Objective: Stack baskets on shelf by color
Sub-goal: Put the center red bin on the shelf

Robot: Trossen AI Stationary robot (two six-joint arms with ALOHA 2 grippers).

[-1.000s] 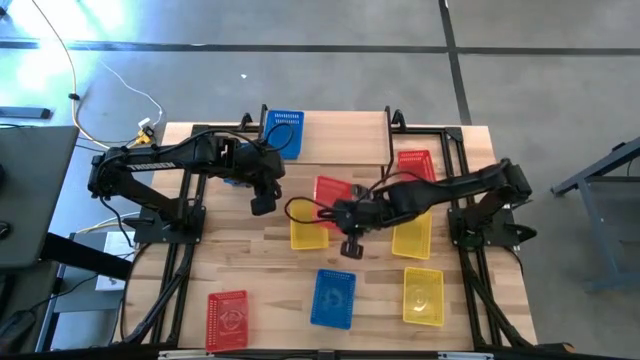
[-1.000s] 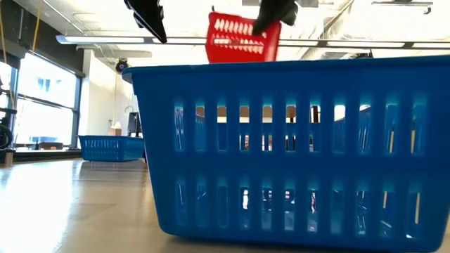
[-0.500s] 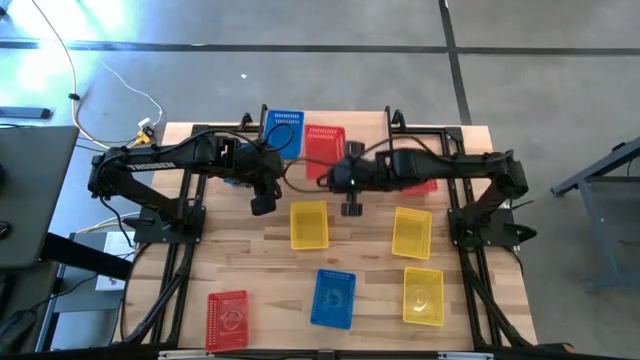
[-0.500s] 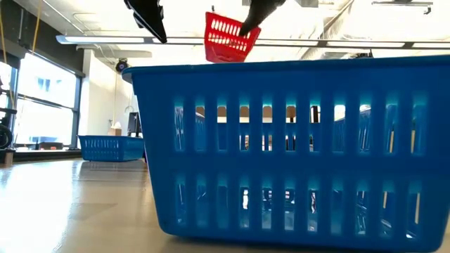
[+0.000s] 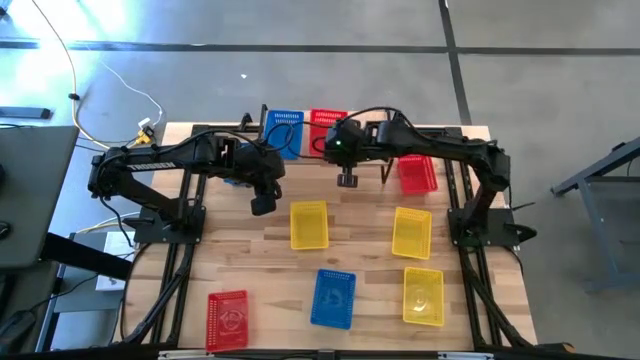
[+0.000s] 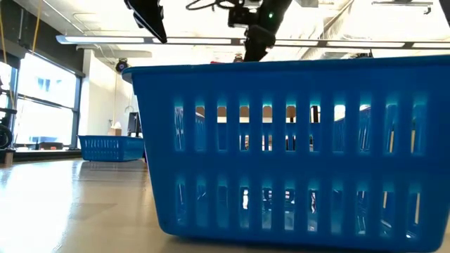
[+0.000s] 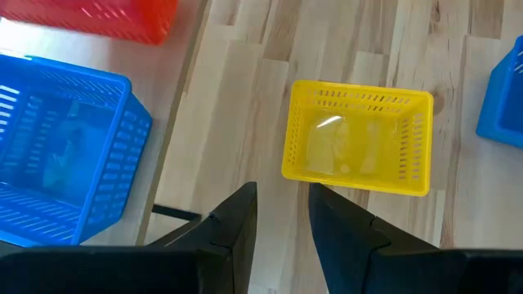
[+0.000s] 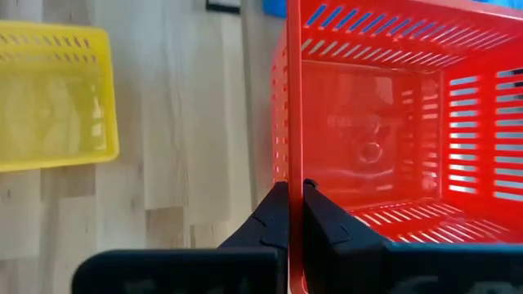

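Pinching the rim of a red basket [image 5: 326, 121] at upper centre, right gripper [image 5: 346, 158] beside a blue basket [image 5: 285, 132]; left gripper [image 5: 262, 203] spread, idle

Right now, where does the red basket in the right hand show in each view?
High view: red basket on the shelf, beside the blue basket.
Low view: not visible; a blue basket fills the frame.
Left wrist view: red edge, top left.
Right wrist view: fills the right side.
Shared landmark: the neighbouring blue basket.
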